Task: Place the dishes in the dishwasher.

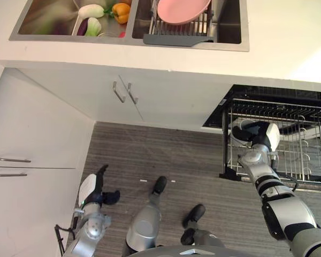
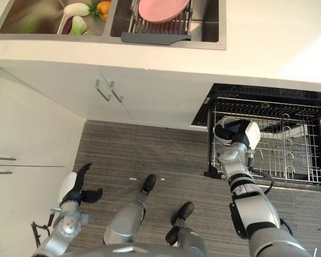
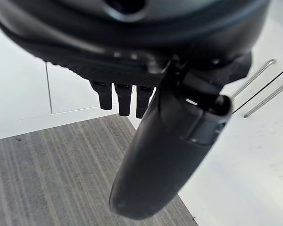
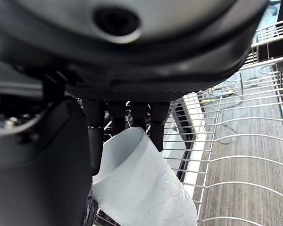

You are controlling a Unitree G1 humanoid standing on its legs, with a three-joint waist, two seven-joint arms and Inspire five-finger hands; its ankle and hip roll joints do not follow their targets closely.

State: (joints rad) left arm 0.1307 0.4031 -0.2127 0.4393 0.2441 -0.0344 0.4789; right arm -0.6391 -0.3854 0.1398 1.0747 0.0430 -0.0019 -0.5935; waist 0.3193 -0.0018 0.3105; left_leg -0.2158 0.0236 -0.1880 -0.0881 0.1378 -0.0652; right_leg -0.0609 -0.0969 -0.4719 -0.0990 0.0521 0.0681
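Observation:
My right hand (image 1: 261,136) reaches over the front left corner of the pulled-out wire dishwasher rack (image 1: 306,145). It is shut on a white cup (image 4: 142,189), pinched between the thumb and the fingers (image 4: 156,126). The cup (image 2: 222,131) lies tilted just above the rack's wires. A pink plate (image 1: 182,9) stands in a grey drying rack (image 1: 177,33) in the right basin of the sink. My left hand (image 1: 94,189) hangs low over the floor by the white cabinets, fingers (image 3: 119,98) relaxed and holding nothing.
The left sink basin (image 1: 43,21) holds vegetables, among them a white-and-green one (image 1: 91,10) and an orange pepper (image 1: 121,12). White cabinet doors with metal handles (image 1: 123,92) sit under the counter. Striped grey floor (image 1: 166,155) lies between the cabinets and the dishwasher.

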